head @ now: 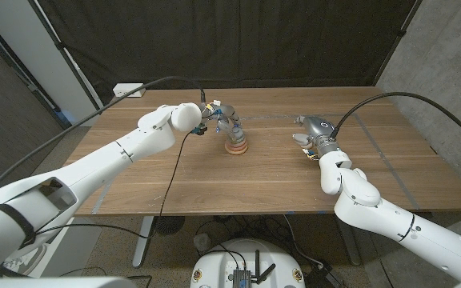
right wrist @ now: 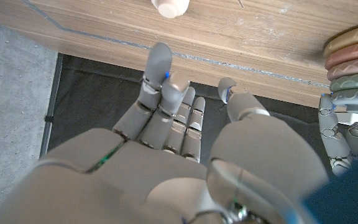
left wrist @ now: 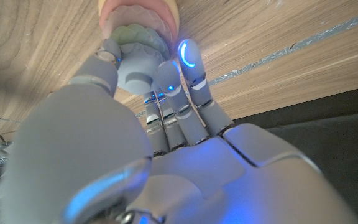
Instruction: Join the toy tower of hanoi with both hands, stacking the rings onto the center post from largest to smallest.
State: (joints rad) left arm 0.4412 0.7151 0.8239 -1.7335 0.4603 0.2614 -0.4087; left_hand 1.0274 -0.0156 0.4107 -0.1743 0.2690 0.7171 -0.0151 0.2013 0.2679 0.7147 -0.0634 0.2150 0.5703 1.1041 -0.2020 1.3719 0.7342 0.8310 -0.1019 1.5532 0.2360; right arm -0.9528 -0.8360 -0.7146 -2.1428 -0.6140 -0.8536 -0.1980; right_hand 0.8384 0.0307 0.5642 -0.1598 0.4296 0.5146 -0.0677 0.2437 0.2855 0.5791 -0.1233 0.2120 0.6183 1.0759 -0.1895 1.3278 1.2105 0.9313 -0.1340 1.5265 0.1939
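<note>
The ring stack (head: 236,146) stands a little left of the table's middle, with tan and pink rings low and a green ring (left wrist: 135,34) above them. On top sits a small blue-grey ring (left wrist: 137,65), pinched between the thumb and fingers of my left hand (head: 221,118) (left wrist: 166,155). The stack (right wrist: 356,59) also appears in the right wrist view, with the left hand's fingers (right wrist: 335,130) at its top. My right hand (head: 317,132) (right wrist: 179,143) is on the right side of the table, fingers apart and holding nothing. A small cream piece (head: 301,138) (right wrist: 171,6) lies just beyond its fingertips.
A white box (head: 126,90) with a cable sits at the back left corner of the wooden table (head: 278,176). Pale tape lines (right wrist: 253,65) mark the tabletop. A black curtain hangs behind the table.
</note>
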